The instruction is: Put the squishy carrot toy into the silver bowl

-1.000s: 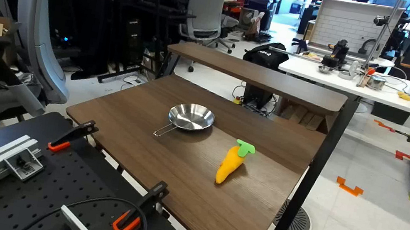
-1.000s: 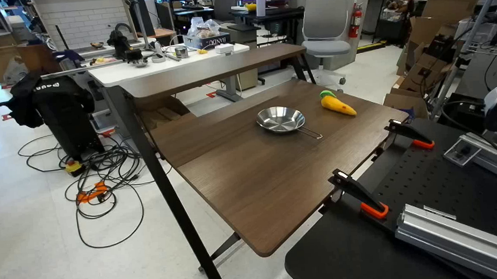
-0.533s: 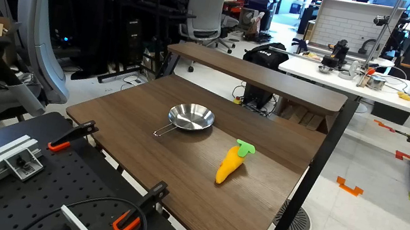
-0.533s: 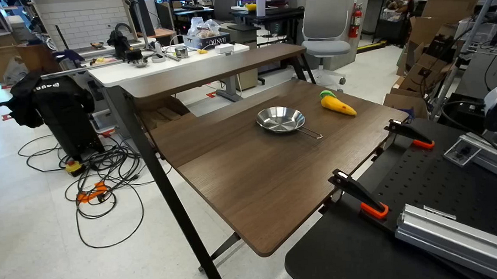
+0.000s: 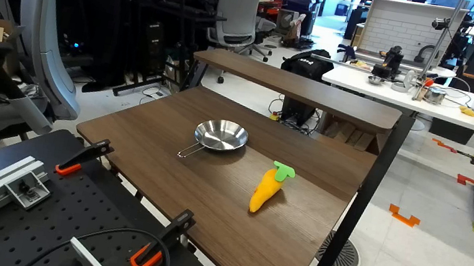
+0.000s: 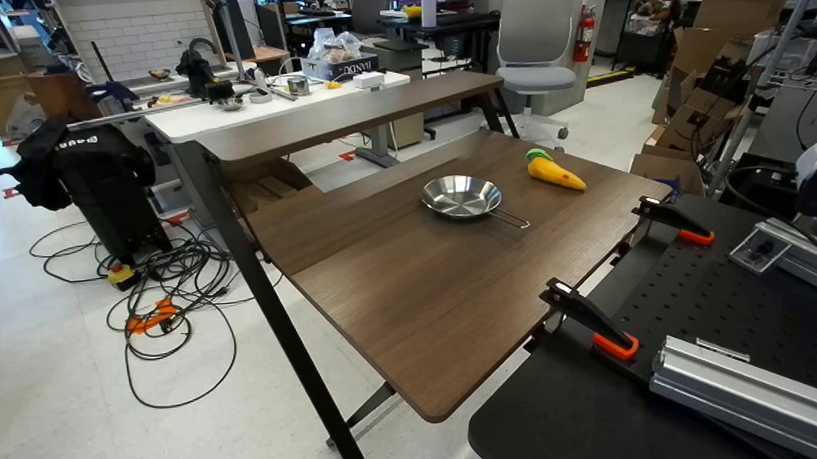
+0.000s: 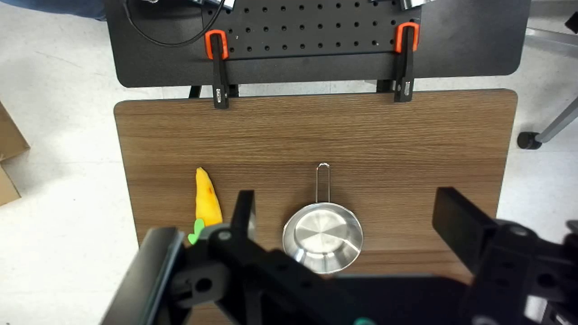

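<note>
The carrot toy (image 5: pixel 266 190) lies near the silver bowl (image 5: pixel 221 135)

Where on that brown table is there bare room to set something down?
A broad bare stretch of the brown table lies beside the silver bowl, on the side away from the carrot toy. Another bare strip runs between the bowl's handle and the two clamps. Tighter: the gap between toy and bowl, and the edge where the clamps sit.

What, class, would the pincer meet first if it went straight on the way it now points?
Most likely the brown tabletop: the open pincer points down at it in the wrist view. The silver bowl lies near that line, so its handle might be touched first; depth there is unclear.
</note>
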You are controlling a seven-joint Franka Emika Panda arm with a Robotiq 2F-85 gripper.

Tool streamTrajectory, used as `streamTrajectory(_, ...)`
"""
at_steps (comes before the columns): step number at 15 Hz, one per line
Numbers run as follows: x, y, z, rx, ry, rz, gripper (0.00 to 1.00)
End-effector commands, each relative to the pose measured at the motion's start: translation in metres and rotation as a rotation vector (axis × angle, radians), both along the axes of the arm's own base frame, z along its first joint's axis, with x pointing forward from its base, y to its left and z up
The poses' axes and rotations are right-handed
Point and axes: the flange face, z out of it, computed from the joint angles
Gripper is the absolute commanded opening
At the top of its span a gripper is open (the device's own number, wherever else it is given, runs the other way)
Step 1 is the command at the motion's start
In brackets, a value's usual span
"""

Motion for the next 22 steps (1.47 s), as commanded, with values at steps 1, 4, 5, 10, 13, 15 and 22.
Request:
streamTrajectory(1,0.001,-0.001,0.001,0.002,-0.011,0.003,1.00)
streamTrajectory(4,0.003,-0.004,-0.006,-0.007,-0.020,0.014,1.00)
streamTrajectory(5,0.004,-0.006,-0.009,-0.009,-0.019,0.013,1.00)
streamTrajectory(10,0.011,-0.020,-0.033,-0.009,-0.019,0.012,1.00)
streamTrajectory(13,0.018,-0.036,-0.055,-0.007,-0.016,0.004,1.00)
streamTrajectory(15,0.025,-0.050,-0.071,-0.003,-0.005,-0.005,1.00)
streamTrajectory(22,0.056,-0.095,-0.134,-0.003,0.031,-0.040,1.00)
